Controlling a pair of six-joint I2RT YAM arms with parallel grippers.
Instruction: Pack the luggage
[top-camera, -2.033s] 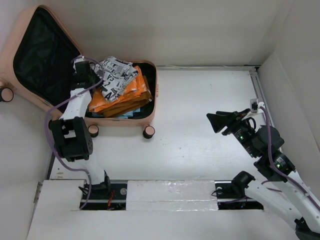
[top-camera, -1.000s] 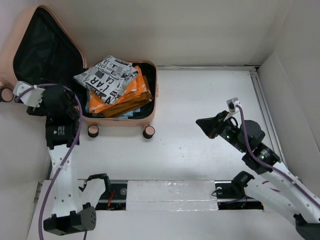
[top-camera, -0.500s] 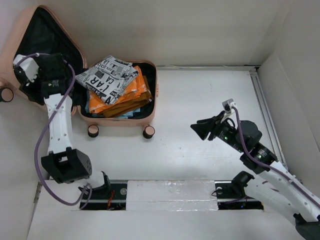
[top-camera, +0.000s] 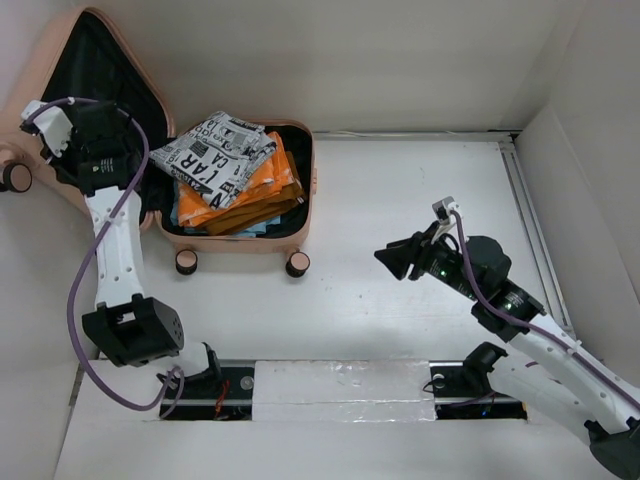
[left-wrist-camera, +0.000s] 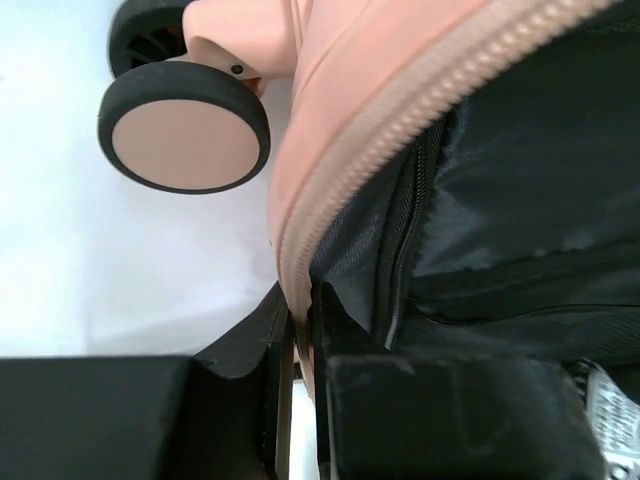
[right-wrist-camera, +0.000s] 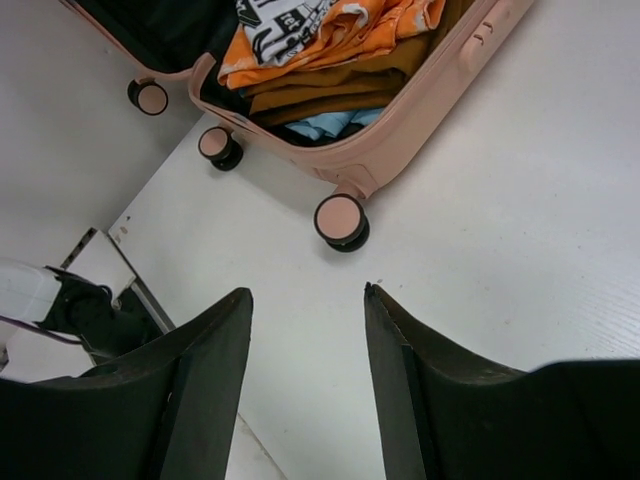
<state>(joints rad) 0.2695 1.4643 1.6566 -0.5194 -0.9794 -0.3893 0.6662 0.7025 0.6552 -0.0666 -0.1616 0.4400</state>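
Jaws of left gripper (left-wrist-camera: 298, 325): clamped tight on zipper rim of luggage (left-wrist-camera: 345, 95) lid.
Jaws of right gripper (right-wrist-camera: 305, 298): half open, empty, above table (right-wrist-camera: 520, 200).

The overhead camera hangs above and behind the robot and looks straight down on the whole table (top-camera: 400, 180). The arm bases (top-camera: 470, 368) lie along the bottom edge and the luggage (top-camera: 309, 195) in the upper left. The left wrist camera is pressed right up to the lid's zipped edge, with the left gripper (left-wrist-camera: 300, 335) at bottom centre and one wheel (left-wrist-camera: 185, 130) in the upper left. The right wrist camera stands well back, looking down across the table past the right gripper (right-wrist-camera: 305, 300) toward the luggage along its top edge. All three views share the luggage.
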